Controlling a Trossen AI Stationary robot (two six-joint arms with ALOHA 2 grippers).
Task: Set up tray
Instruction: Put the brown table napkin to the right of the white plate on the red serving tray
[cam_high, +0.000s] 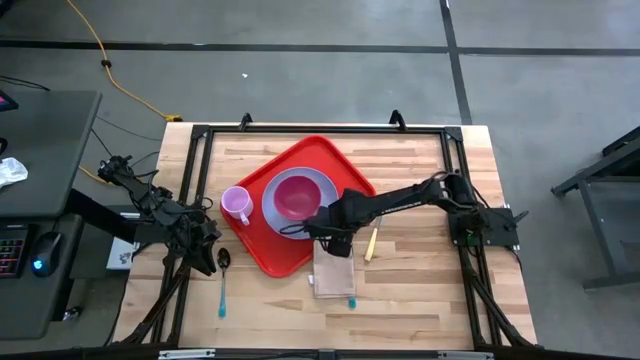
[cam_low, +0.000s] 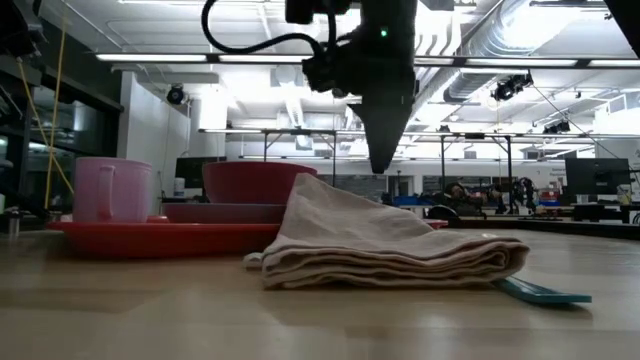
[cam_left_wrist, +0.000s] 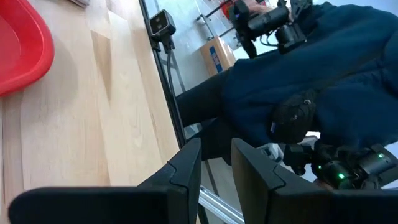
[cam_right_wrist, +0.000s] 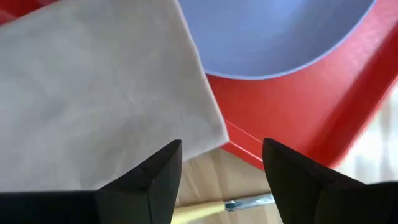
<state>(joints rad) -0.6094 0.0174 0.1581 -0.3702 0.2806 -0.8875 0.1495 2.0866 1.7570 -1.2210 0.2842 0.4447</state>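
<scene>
Above the folded napkin (cam_high: 333, 272) by the red tray (cam_high: 300, 200) at mid-table, the right gripper (cam_right_wrist: 221, 171) hangs spread and empty, seemingly about to descend and pinch it.

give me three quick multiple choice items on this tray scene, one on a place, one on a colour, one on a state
1. Where does the pink cup stand?
A. on the red tray, beside the plate
B. on the bare wood by the spoon
C. on the folded cloth

2. What colour is the plate under the bowl?
A. green
B. lavender
C. yellow

3. How is the right tool?
A. shut on the cloth
B. shut on the bowl
C. open above the cloth, holding nothing

Answers: 1 A, the high view shows the cup at the tray's left corner. 2 B, a pale lavender rim rings the bowl. 3 C, the right wrist view shows spread fingers with a bare gap.
</scene>
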